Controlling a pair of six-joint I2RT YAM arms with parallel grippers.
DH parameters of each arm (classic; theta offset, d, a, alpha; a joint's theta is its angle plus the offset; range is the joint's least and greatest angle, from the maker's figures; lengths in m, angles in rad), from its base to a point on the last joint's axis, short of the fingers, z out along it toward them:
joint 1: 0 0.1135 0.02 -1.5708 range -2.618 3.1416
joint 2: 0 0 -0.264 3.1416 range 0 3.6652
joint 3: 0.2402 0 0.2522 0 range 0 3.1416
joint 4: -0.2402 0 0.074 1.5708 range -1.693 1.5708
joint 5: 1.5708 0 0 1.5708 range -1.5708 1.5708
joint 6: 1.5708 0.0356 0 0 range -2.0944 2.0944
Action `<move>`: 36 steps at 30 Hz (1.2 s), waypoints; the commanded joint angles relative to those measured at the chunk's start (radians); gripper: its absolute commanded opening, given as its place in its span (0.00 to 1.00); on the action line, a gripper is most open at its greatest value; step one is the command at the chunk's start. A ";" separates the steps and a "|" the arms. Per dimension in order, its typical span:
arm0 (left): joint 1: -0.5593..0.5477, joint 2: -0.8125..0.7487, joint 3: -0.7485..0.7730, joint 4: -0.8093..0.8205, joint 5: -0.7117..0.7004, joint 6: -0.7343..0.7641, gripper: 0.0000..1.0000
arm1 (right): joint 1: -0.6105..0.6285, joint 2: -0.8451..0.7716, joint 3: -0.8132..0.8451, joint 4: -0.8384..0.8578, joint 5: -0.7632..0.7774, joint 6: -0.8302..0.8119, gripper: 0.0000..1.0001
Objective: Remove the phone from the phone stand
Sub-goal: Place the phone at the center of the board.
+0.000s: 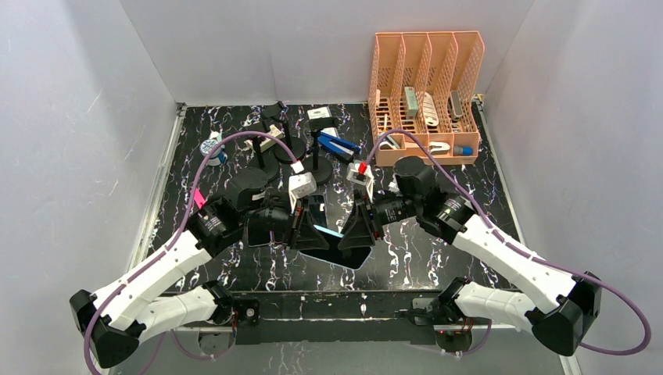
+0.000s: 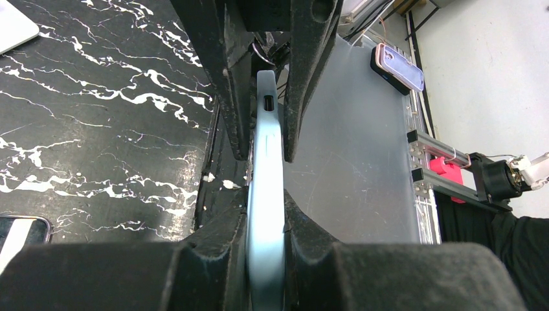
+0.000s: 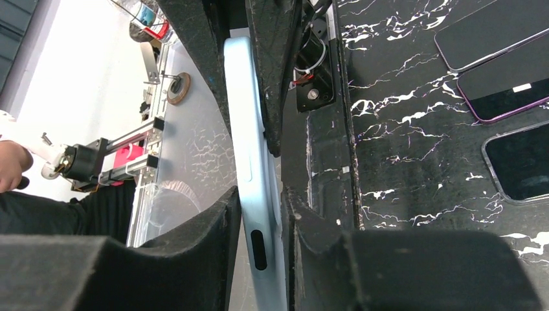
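A light-blue phone (image 1: 338, 244) with a dark screen is held in the air above the front middle of the table, gripped at its left end only. My left gripper (image 1: 303, 228) is shut on its left end; in the left wrist view the phone's thin blue edge (image 2: 266, 162) runs between my fingers (image 2: 220, 233). My right gripper (image 1: 361, 228) is still closing around its right end; in the right wrist view the edge (image 3: 254, 168) sits between the pads (image 3: 213, 220). Black phone stands (image 1: 275, 150) are behind, apart from the phone.
An orange file organiser (image 1: 426, 94) stands at the back right. Other phones (image 3: 498, 39) lie flat on the black marbled table (image 1: 485, 195). A tape roll (image 1: 211, 147) lies at the back left. A blue tool (image 1: 338, 145) lies near the stands.
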 commanded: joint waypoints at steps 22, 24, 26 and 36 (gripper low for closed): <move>-0.003 -0.262 -0.076 0.087 -0.668 -0.032 0.81 | 0.022 -0.233 -0.158 0.244 0.436 0.164 0.01; -0.003 -0.330 -0.127 0.117 -0.814 -0.040 0.81 | 0.022 -0.259 -0.199 0.252 0.585 0.223 0.01; -0.002 -0.367 -0.168 0.130 -0.952 -0.041 0.81 | 0.023 -0.285 -0.258 0.272 0.723 0.297 0.01; -0.003 -0.446 -0.293 0.120 -1.196 0.076 0.79 | 0.023 -0.255 -0.450 0.450 1.038 0.540 0.01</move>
